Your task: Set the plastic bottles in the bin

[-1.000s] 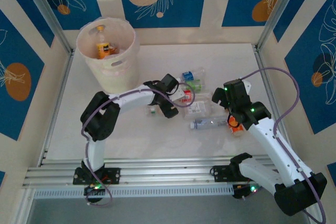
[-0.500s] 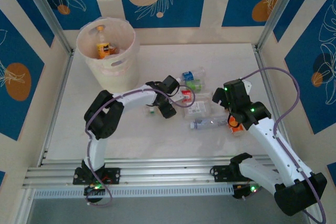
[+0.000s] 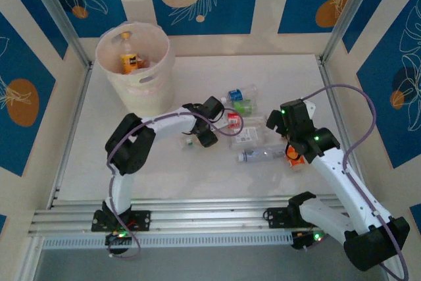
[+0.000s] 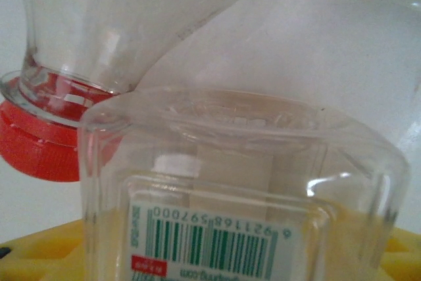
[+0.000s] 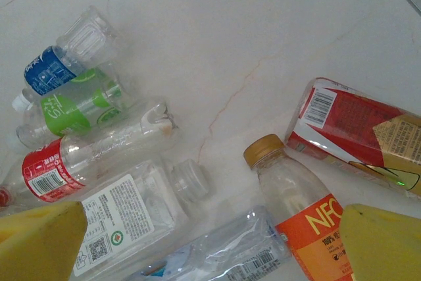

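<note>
Top external view: the bin [image 3: 148, 90] stands far off to the left of the left claw [image 3: 207, 135], at the back of the worktop [image 3: 131, 162]. An orange bottle [image 3: 131, 62] is already inside it.

Over the last second the left claw has come down lower and slid a little toward the near edge. Now it sits right down in the pile of loose bottles [image 3: 248, 137], which lie just to its right. This looks like the reach for the next bottle, not the carry to the bin.

In the left wrist view, a clear bottle with a barcode label [image 4: 230, 228] is pressed up right in front of this claw. It sits between the yellow fingers [image 4: 33, 255]. A red-capped bottle [image 4: 46, 143] lies just behind it. The bottle is too close to see if the claw is squeezing it or only resting around it, so that cannot be told.

The right claw [image 5: 210, 235] has not moved in that time. It hangs over the right end of the pile with its fingers spread wide and nothing held. An orange-label bottle [image 5: 309, 228] lies just below it, between the fingers.

Most of the bottles are still on the worktop, so the job has a long way to go.
</note>
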`<state>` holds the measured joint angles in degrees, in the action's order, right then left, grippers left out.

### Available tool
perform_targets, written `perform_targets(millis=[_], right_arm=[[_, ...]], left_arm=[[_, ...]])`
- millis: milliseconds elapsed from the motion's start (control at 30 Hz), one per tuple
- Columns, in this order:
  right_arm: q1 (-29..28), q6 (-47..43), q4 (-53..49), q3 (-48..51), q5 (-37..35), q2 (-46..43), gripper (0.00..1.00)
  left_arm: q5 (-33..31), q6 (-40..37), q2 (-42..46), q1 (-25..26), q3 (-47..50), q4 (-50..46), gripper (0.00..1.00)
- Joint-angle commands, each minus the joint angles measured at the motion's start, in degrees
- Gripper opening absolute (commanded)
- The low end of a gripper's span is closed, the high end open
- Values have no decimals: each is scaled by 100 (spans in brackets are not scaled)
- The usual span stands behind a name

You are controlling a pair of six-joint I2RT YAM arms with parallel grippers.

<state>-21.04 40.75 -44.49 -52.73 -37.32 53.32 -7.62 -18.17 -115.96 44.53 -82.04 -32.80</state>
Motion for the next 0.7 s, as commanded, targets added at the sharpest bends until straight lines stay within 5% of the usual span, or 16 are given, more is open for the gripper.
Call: perform_targets(millis=[0,667], right_arm=[[-32,146,-85,-54,-144,-111,99],[-32,130,35,-10,-129,-133,99]], left_arm=[[-168,20,48,18,221,-281,57],[-739,291,1927,24,-417,-863,56]])
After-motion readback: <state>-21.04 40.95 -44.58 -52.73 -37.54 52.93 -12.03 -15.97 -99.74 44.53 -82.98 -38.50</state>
